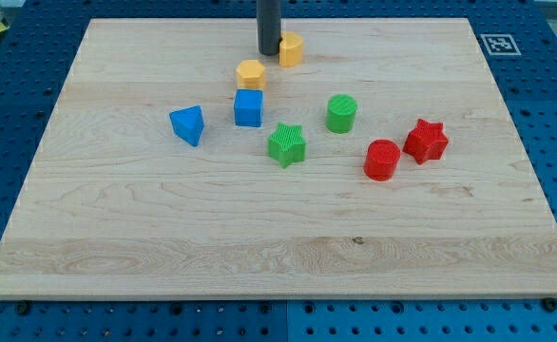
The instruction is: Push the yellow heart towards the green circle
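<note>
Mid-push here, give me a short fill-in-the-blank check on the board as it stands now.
1. My tip sits just to the view's ____ of the yellow heart.
2. The green circle lies toward the view's ____ from the green star.
3. The block nearest the blue cube is the ____ hexagon.

Answers: left; right; yellow

open board [259, 247] between yellow heart [291, 48] and green circle [341, 113]
</note>
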